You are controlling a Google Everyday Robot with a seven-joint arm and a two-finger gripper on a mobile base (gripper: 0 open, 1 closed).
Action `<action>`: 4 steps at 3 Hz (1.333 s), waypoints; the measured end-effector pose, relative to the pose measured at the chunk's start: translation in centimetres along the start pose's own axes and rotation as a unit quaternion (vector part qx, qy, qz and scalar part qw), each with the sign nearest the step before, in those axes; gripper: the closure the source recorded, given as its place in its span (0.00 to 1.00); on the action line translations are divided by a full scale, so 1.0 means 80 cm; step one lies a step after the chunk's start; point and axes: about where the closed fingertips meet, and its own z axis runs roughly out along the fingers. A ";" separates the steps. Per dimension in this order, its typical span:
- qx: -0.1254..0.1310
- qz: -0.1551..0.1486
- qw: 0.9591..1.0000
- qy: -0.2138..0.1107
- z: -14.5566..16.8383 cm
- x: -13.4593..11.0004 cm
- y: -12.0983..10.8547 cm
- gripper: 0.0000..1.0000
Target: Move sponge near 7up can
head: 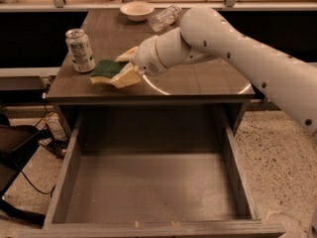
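Observation:
The sponge [105,70], pale yellow with a dark green top, is at the front left of the table top [198,83], held between the fingers of my gripper [125,68]. The gripper is shut on the sponge's right side. I cannot tell whether the sponge rests on the surface or hangs just above it. The 7up can [79,50] stands upright at the table's left edge, a short way left and behind the sponge, not touching it. My white arm reaches in from the right.
A pale bowl [136,10] and a clear plastic bottle [166,17] lying on its side are at the back of the table. An open drawer [148,182] juts out below the front edge. Cables and a dark object are on the floor left.

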 end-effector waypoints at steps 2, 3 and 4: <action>-0.004 -0.001 1.000 0.000 0.005 -0.002 0.003 0.57; -0.006 -0.001 1.000 -0.001 0.007 -0.002 0.005 0.35; -0.008 -0.001 1.000 -0.001 0.010 -0.003 0.007 0.12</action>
